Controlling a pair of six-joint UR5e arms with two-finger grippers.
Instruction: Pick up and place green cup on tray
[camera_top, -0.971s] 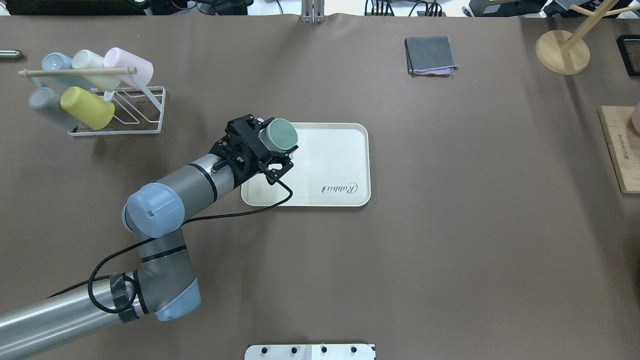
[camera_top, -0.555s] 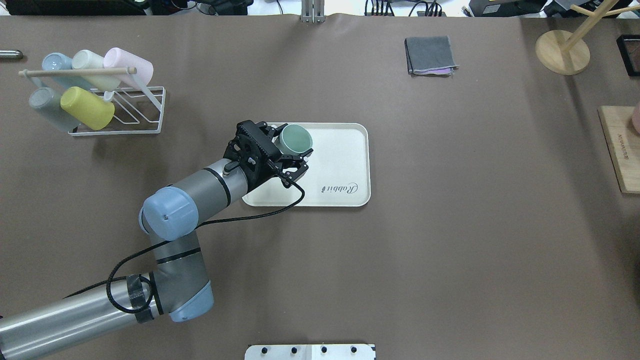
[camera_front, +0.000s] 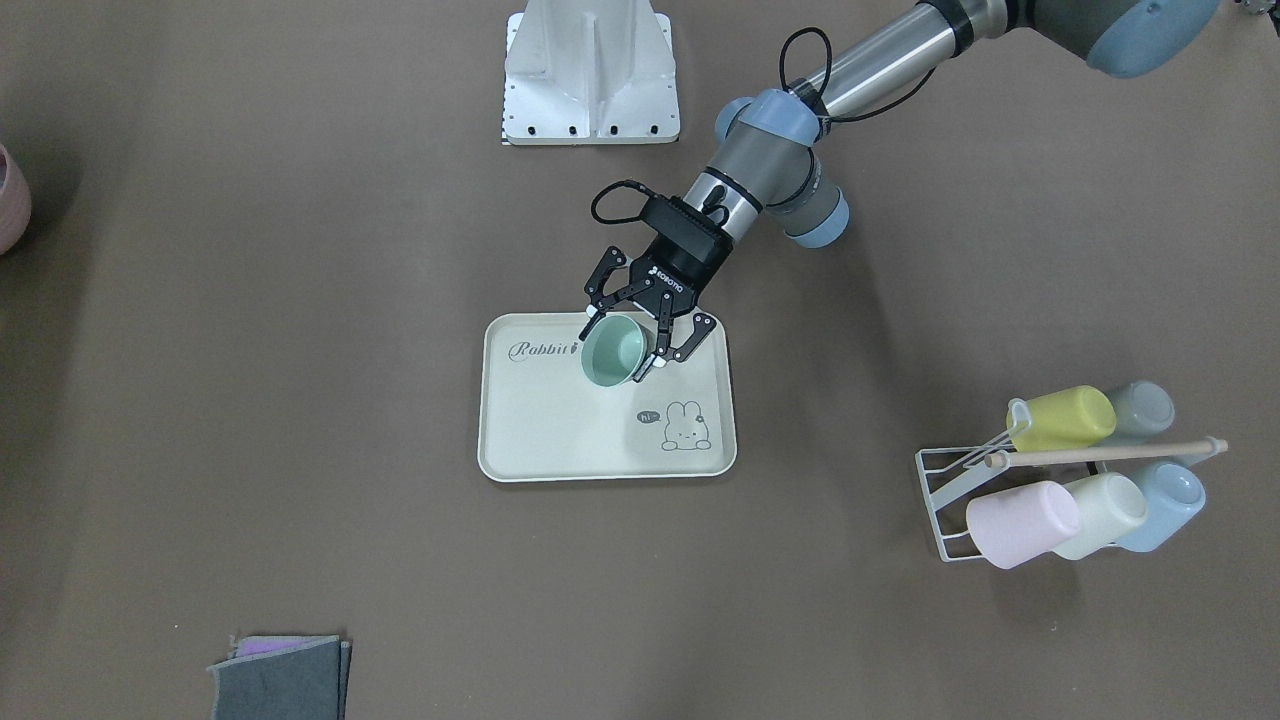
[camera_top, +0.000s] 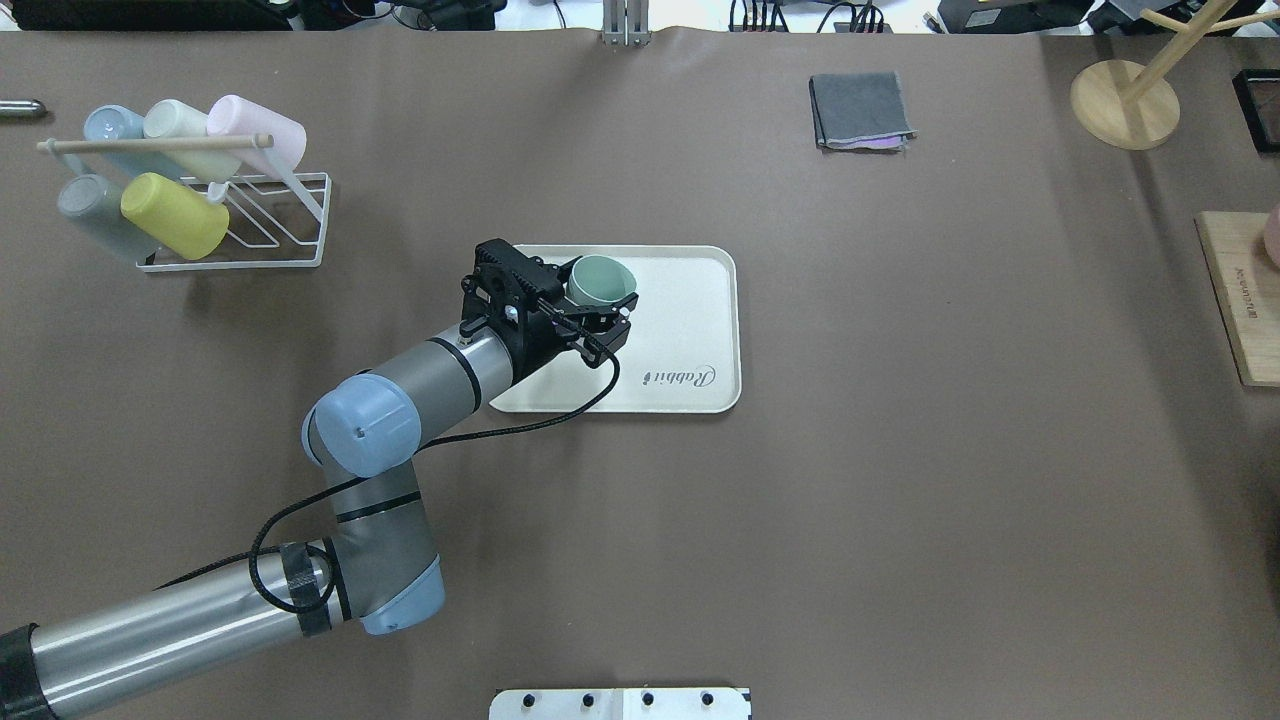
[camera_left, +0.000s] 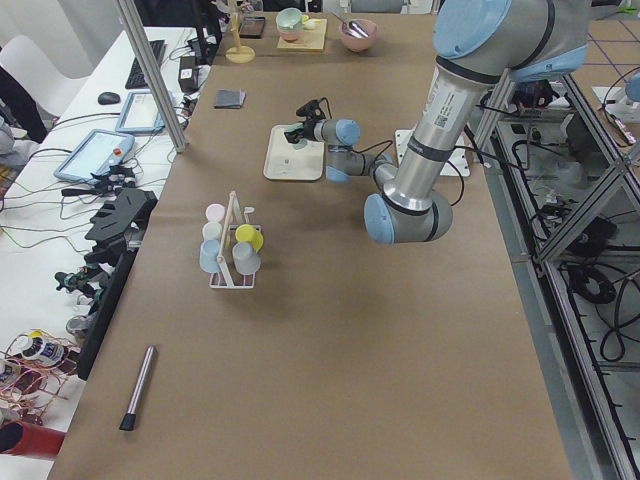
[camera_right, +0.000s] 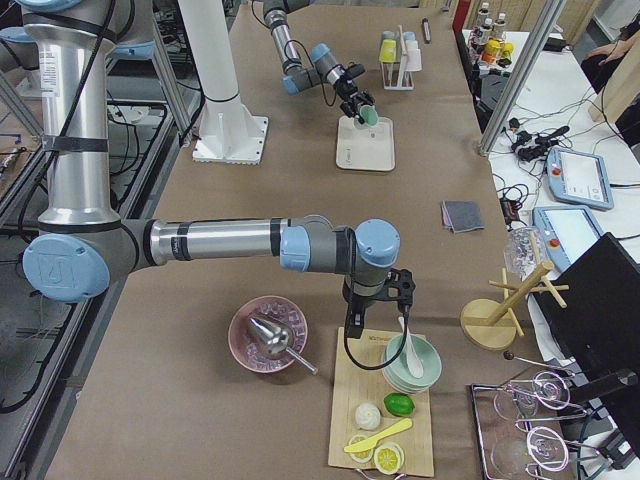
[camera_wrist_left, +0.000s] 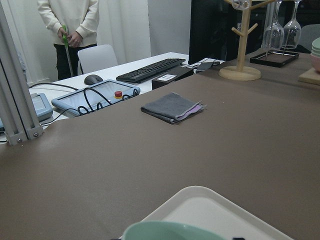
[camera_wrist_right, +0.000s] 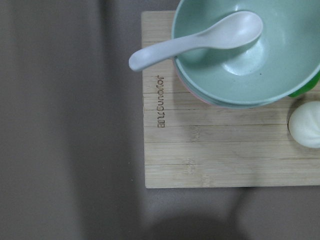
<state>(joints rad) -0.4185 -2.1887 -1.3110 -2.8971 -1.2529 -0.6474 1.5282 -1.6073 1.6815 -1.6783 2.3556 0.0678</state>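
The green cup (camera_top: 598, 278) is in my left gripper (camera_top: 598, 288), which is shut on its sides. The cup is tilted, with its open mouth showing, over the robot-side half of the cream tray (camera_top: 685, 300). In the front-facing view the cup (camera_front: 613, 350) sits between the fingers of the left gripper (camera_front: 616, 352), beside the "Rabbit" print on the tray (camera_front: 560, 430). The left wrist view shows the cup's rim (camera_wrist_left: 175, 232) and a tray corner (camera_wrist_left: 210, 210). My right gripper (camera_right: 378, 292) hangs over a wooden board far away; it is open.
A white wire rack (camera_top: 235, 215) with several pastel cups, among them a yellow-green one (camera_top: 175, 215), stands left of the tray. A folded grey cloth (camera_top: 860, 110) and a wooden stand (camera_top: 1125, 100) are at the back. A bowl with spoon (camera_wrist_right: 250, 55) sits on the board (camera_wrist_right: 210, 150).
My left gripper has moved right, further over the tray, carrying the green cup. The wrist has turned, but the cup's open mouth still shows.
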